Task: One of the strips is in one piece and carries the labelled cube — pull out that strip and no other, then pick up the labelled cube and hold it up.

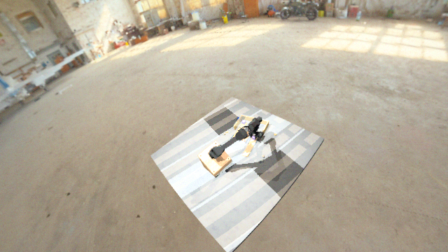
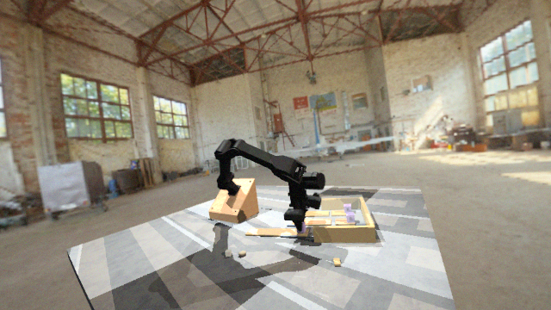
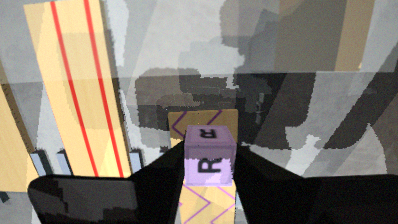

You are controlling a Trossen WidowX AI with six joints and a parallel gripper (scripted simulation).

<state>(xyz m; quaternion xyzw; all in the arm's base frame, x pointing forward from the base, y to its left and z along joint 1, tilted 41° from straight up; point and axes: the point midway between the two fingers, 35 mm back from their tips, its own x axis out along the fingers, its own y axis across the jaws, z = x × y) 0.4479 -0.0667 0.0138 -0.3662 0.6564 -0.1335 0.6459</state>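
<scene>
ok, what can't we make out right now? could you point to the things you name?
- Zigzag strip (image 3: 207, 204): near end cut off by wrist view's bottom edge.
- R cube (image 3: 210, 155): far face turned away, wrist view.
- Marks on box cubes (image 2: 348, 207) (image 2: 350, 217): too small, exterior view.
- Fingertips: hidden behind the cube, wrist view.

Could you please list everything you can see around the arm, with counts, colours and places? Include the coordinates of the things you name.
Cube (image 3: 209, 156): one, purple, marked R, between the fingers, over the zigzag strip
Zigzag strip (image 3: 207, 202): one, tan with purple lines, under the cube
Red-lined strip (image 3: 85, 90): one, tan, beside the zigzag strip
Tray (image 2: 344, 235): one, tan, beyond the zigzag strip
Other cubes: two, purple, in the tray
Wedge (image 1: 213, 166) (image 2: 224, 213): one, tan, under the arm
Hand (image 3: 207, 146): one, black, shut on the cube
</scene>
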